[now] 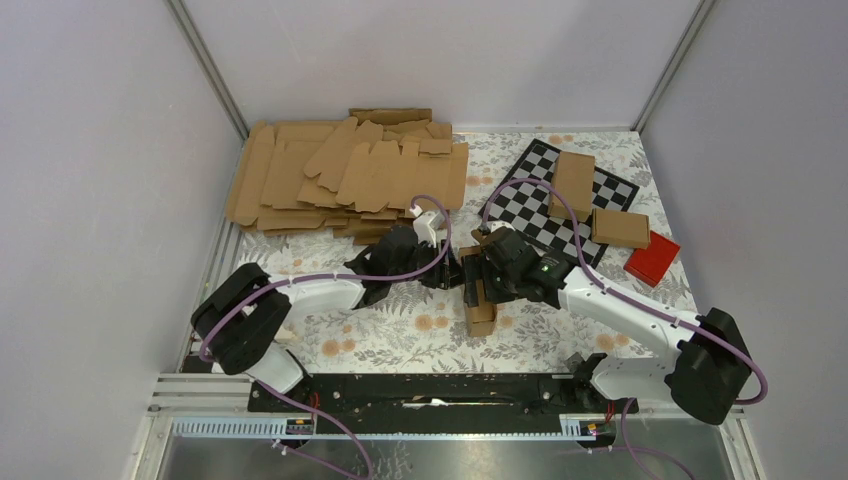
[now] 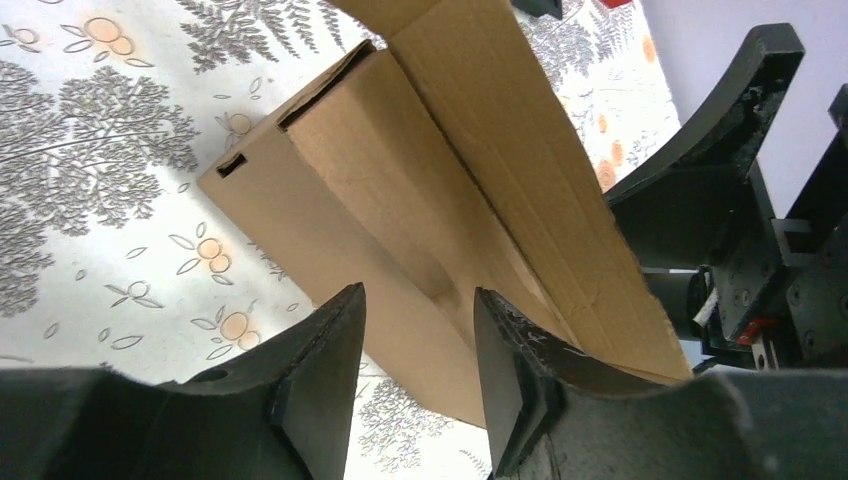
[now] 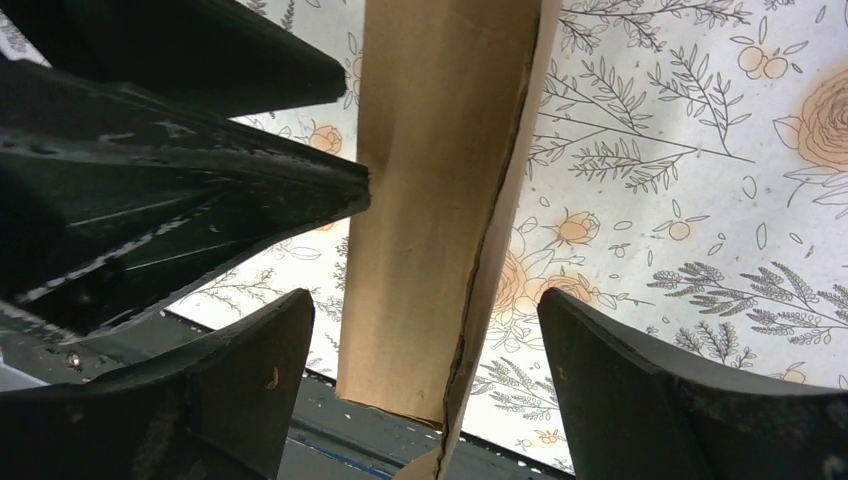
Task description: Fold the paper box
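Right gripper [image 3: 422,298] up close, and we see it spread wide, straddling the box [image 1: 480,300], touching neither side. Box lies central on the table [image 1: 380,335], running twelve to six, long flap [image 2: 520,150] lifted. Left gripper [image 2: 415,295] sits at its nine o'clock, gap narrow; whether it pinches, we cannot tell.

Paper box [image 1: 481,318] lies between left pincer [image 2: 418,295], right pincer [image 3: 422,298].
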